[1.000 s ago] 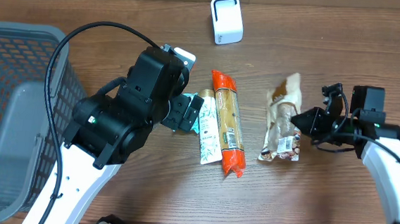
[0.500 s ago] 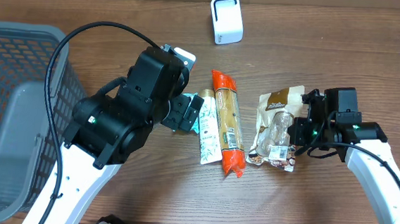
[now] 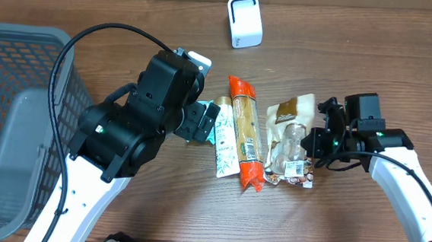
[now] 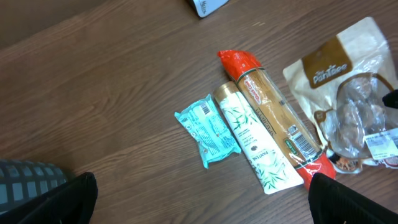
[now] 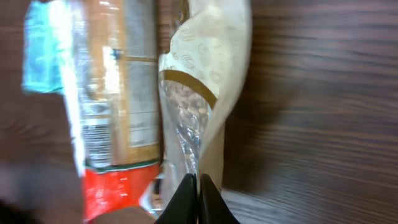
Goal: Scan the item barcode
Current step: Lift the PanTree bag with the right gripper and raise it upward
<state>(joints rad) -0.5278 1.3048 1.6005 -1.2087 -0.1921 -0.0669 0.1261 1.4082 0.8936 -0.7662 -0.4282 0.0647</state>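
Soft, even light — right wrist view blurred.

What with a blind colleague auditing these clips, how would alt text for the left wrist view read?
Four grocery items lie side by side on a wooden table: a teal packet, a white tube, a red-ended pasta pack and a brown-and-clear snack bag. The open left gripper hangs above them.

Bare brown wooden tabletop (image 3: 358, 47) lies open from 12 to 2 o'clock, save the white boxy scanner (image 3: 244, 21) at 12. Across the centre four packs lie close-set — teal wrapper (image 4: 207, 129), white-green tube (image 4: 252, 144), orange-ended clear pasta pack (image 3: 244, 131), brown-and-clear snack bag (image 3: 290, 134). The grey mesh plastic basket (image 3: 6, 68) blocks 9 o'clock; the black left arm (image 3: 131, 130) covers 8.
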